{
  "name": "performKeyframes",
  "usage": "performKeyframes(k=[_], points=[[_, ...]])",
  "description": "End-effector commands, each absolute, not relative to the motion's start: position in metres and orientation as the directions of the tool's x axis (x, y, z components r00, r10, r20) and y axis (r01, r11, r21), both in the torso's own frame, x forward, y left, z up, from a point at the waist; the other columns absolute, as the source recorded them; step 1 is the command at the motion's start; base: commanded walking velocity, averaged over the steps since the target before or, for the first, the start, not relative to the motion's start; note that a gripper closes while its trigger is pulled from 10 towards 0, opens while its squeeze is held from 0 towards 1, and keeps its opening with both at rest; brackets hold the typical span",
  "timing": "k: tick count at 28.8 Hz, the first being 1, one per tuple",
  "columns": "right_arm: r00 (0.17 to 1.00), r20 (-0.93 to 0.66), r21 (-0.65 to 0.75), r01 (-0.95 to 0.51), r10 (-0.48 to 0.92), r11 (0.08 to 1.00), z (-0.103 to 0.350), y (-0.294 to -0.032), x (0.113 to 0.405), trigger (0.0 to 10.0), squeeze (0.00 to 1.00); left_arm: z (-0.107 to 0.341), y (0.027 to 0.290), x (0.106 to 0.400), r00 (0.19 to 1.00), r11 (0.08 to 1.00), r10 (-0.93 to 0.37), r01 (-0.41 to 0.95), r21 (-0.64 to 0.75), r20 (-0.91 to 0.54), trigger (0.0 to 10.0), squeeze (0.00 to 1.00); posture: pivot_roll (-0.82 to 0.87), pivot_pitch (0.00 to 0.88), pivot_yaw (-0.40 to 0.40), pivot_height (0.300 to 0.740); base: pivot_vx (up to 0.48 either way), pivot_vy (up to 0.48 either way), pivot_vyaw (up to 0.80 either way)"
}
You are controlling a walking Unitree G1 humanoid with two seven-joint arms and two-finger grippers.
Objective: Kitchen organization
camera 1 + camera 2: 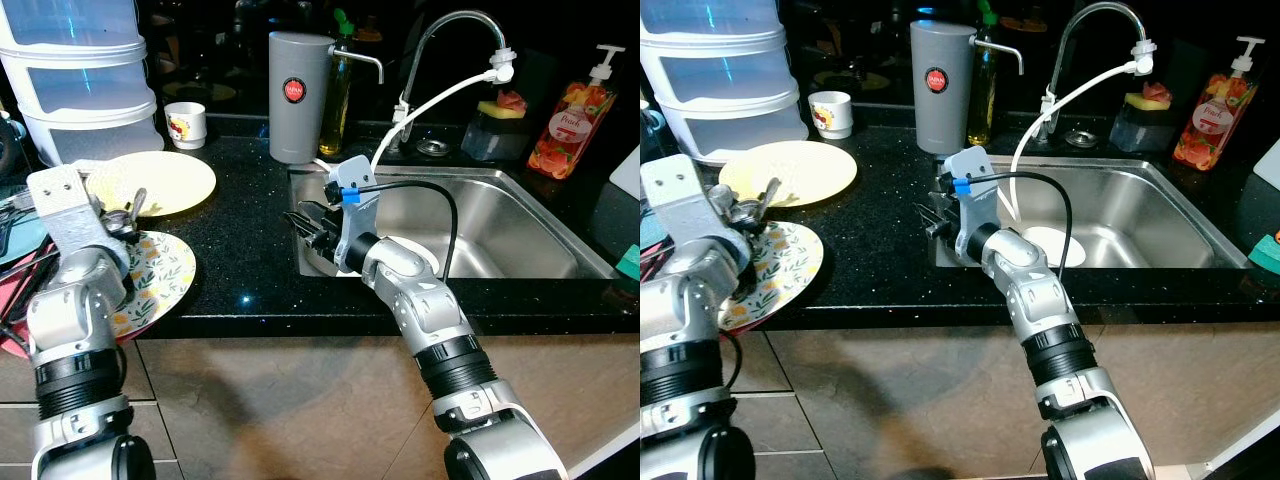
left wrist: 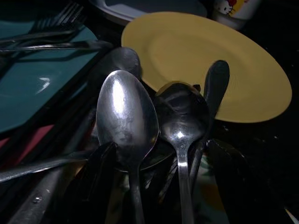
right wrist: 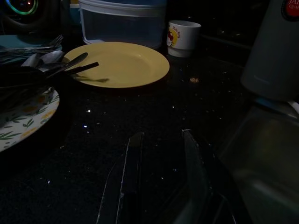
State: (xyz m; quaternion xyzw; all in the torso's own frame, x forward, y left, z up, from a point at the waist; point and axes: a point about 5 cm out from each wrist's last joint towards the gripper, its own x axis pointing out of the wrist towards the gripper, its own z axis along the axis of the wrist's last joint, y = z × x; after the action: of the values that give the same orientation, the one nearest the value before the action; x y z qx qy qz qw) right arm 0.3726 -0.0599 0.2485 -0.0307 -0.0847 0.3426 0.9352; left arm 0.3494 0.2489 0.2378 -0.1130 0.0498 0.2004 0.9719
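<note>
The two head eyes look forward and down over the dark counter [image 1: 250,250], sink [image 1: 500,235] toward 2 o'clock, yellow plate [image 1: 165,182] toward 10. The left wrist camera sits close over spoons [image 2: 126,116], facing that plate. The right wrist camera, low on the counter, faces 9 o'clock toward the same plate.

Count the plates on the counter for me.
At least 3: a yellow plate near the white mug, a floral plate at the counter edge under the left tool, and a teal plate with forks on it at the left. Others may be hidden.
</note>
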Motion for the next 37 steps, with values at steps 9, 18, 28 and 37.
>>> performKeyframes(k=[9,18,28,37], points=[[0.758,0.134,-0.112,-0.628,0.638,0.77,0.246,-0.062,0.373,10.0,0.0,0.245,0.236,0.36,0.93,0.916,0.361,-0.367,-0.162,-0.068,10.0,0.0,0.05,0.064,-0.046,0.74,0.0,0.0,0.0],[0.758,0.14,-0.09,-0.631,0.637,0.77,0.246,-0.063,0.372,10.0,0.0,0.288,0.234,0.352,0.915,0.931,0.364,-0.36,-0.056,0.172,10.0,0.0,0.06,0.063,-0.049,0.74,0.0,0.0,0.0],[0.754,0.142,-0.084,-0.637,0.642,0.766,0.246,-0.062,0.371,10.0,0.0,0.291,0.188,0.34,0.984,0.906,-0.088,0.015,0.424,0.153,10.0,0.0,0.06,0.051,-0.047,0.74,0.0,0.0,0.0],[0.75,0.14,-0.08,-0.643,0.647,0.762,0.247,-0.062,0.371,10.0,0.0,0.27,0.187,0.324,0.966,0.539,-0.182,0.252,0.803,-0.181,10.0,0.0,0.06,0.044,-0.053,0.74,0.0,0.0,0.0]])
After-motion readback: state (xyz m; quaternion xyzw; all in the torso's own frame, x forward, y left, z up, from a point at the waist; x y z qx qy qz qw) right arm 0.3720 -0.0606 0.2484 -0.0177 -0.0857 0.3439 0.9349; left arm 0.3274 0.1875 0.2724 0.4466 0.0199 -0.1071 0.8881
